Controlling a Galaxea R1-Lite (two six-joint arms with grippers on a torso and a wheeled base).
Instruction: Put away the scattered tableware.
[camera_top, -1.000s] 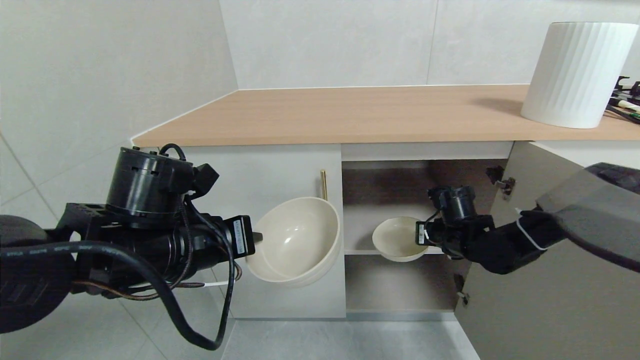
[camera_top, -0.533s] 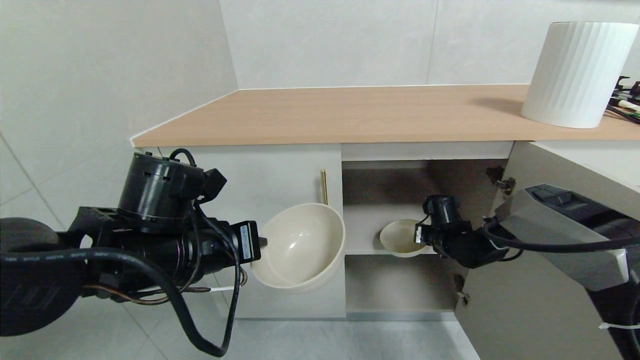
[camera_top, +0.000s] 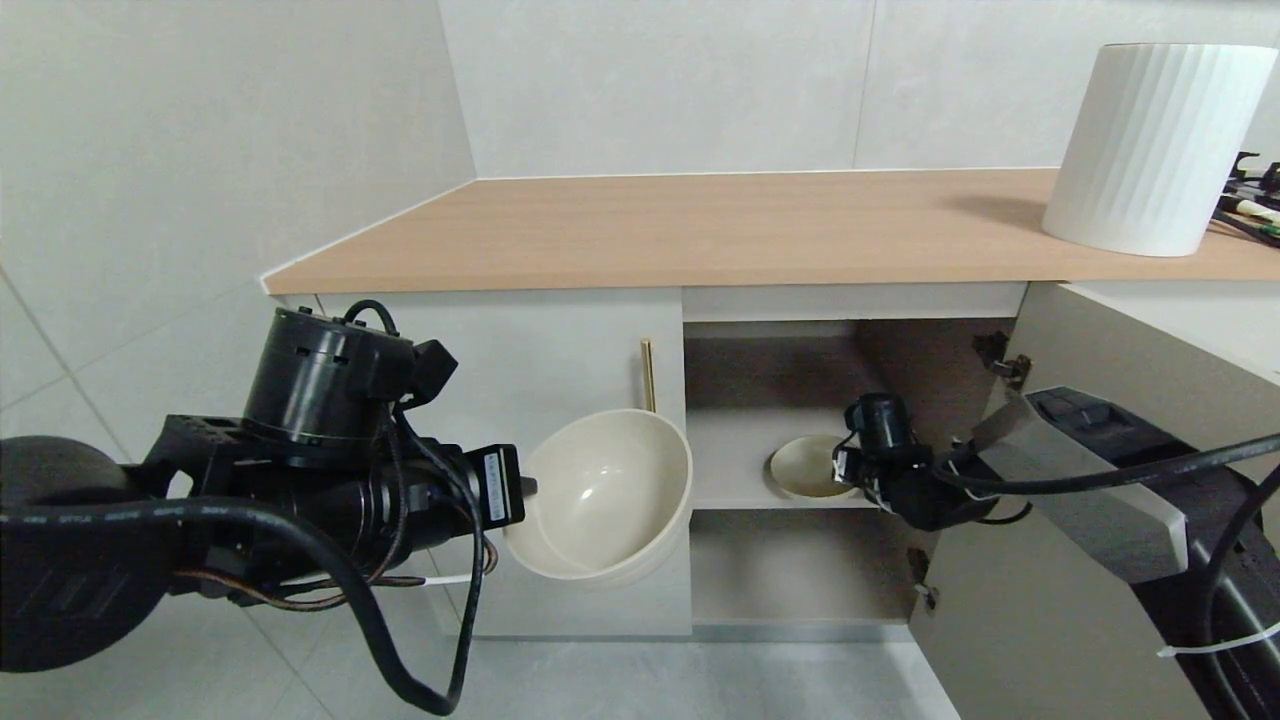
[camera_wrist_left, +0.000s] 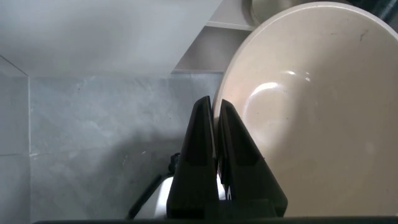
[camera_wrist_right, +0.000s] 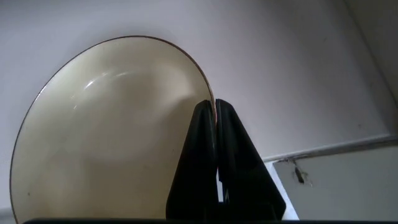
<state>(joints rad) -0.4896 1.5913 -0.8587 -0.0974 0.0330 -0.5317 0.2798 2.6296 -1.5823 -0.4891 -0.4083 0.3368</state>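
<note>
Left gripper (camera_top: 525, 487) (camera_wrist_left: 214, 107): nearest item, held out in front of the cabinet's left half. Fingers clenched on the rim of the large bowl, one on each face of the wall.
Large bowl (camera_top: 600, 500) (camera_wrist_left: 311, 118): cream, deep and round. Gripped at its left rim, tipped on edge with the hollow facing out and up, clear of the floor. It hangs just before the lower part of the closed door.
Floor (camera_top: 700, 680): grey tile, below the bowl and the cabinet.
Closed door (camera_top: 560, 345): pale grey, left half of the cabinet, behind the large bowl.
Door handle (camera_top: 647, 372): slim brass bar, upright on the closed door's right edge, its lower end hidden by the bowl's rim.
Open door (camera_top: 1000, 620): pale grey, swung out to the right of the cabinet opening, with hinges on its inner face.
Right gripper (camera_top: 840, 466) (camera_wrist_right: 215, 109): reached into the open right half of the cabinet. Fingers closed tight on the rim of the small bowl.
Small bowl (camera_top: 805, 467) (camera_wrist_right: 106, 130): cream and shallow. Inside the cabinet at shelf level, held by its right rim and slightly tilted. Whether it rests on the shelf cannot be told.
Shelf (camera_top: 730, 450): pale board across the middle of the cabinet interior, with a second bay beneath.
Desk (camera_top: 700, 230): light wood top over the cabinet, running to the tiled wall.
Ribbed container (camera_top: 1150, 150): white, tall and fluted, standing at the desk's far right.
</note>
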